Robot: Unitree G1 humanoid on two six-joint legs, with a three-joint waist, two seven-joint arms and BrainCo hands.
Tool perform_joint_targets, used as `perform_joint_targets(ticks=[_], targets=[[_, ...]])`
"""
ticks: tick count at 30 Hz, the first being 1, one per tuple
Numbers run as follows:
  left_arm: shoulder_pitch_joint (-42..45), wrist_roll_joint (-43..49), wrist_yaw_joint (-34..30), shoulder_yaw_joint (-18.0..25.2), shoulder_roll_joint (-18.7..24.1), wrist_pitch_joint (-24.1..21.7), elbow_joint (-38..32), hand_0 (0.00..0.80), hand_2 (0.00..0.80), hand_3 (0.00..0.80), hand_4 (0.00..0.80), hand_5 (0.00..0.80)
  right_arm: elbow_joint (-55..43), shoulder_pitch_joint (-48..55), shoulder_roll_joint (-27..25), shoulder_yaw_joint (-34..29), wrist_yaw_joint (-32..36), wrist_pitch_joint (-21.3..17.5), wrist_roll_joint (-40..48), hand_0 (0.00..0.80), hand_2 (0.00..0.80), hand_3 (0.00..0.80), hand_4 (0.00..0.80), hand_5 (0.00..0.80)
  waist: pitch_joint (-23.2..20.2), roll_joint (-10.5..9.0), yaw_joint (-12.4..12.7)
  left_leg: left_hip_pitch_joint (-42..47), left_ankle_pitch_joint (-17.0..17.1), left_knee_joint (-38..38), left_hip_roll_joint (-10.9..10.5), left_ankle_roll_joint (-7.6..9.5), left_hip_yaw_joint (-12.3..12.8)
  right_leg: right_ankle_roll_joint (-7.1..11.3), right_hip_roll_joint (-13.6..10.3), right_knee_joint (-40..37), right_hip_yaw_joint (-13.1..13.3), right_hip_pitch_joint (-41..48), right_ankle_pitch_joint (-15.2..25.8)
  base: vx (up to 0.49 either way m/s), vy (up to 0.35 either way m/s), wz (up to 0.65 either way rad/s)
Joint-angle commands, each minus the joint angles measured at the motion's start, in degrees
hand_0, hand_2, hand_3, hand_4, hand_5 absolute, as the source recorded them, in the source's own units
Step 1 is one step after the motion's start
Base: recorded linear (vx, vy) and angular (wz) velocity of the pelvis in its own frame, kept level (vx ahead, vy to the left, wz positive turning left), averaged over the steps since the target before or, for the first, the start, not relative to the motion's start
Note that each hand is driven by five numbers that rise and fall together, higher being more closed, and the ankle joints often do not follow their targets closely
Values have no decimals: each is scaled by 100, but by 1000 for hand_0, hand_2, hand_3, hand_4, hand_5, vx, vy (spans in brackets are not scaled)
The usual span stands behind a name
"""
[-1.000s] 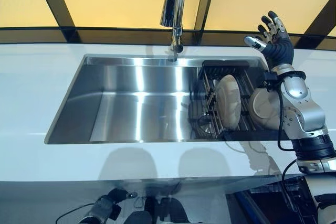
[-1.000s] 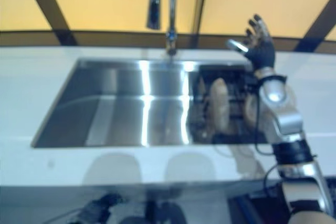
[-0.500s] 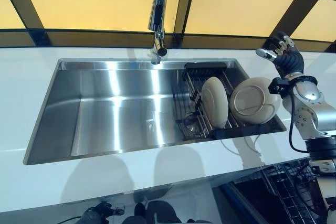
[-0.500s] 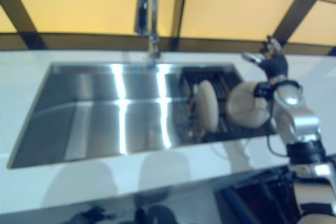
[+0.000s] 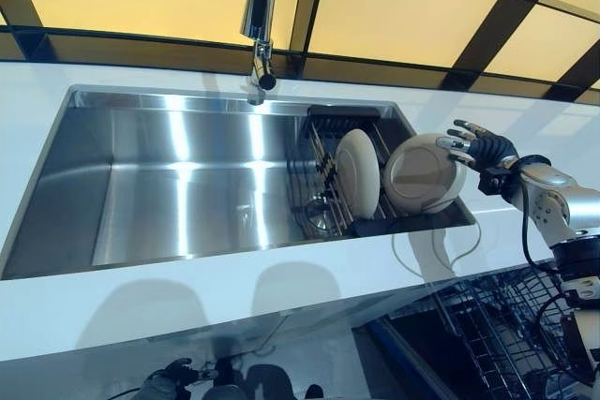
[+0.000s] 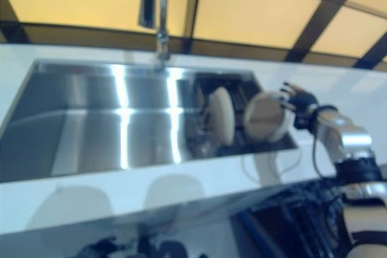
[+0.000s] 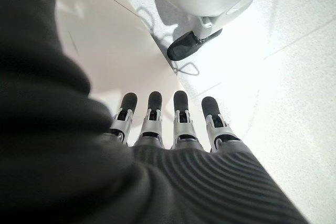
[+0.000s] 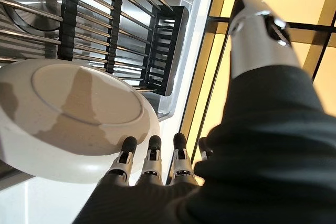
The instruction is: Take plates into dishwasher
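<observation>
No text, label, number or sign can be read anywhere in these views.
</observation>
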Motion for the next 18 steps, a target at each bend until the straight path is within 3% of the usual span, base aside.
perform_joint_targets(ticks=[1, 7, 18], targets=[[-267, 44, 90, -134, 29, -58, 61, 0, 0, 0, 0, 0, 187, -667, -524, 287, -9, -94, -101, 0, 0, 0, 0, 0, -31, 237, 136, 217, -462, 45, 42, 76, -206, 256, -155, 543, -72, -69, 476, 25, 5, 7], [-284, 61, 46, -160, 75, 50, 60, 0, 0, 0, 0, 0, 236, -856, -568, 293, -233, -28, 23, 0, 0, 0, 0, 0, -42, 255, 132, 263, -496, 76, 56, 88, -209, 248, -152, 612, -55, -93, 426, 10, 2, 1], [-224, 103, 33, -214, 69, -27, 80, 0, 0, 0, 0, 0, -160, -734, -432, 175, -183, -418, 714, 0, 0, 0, 0, 0, 14, 219, 125, 315, -525, 68, 82, 87, -231, 263, -116, 658, -71, -120, 414, 0, 0, 0]])
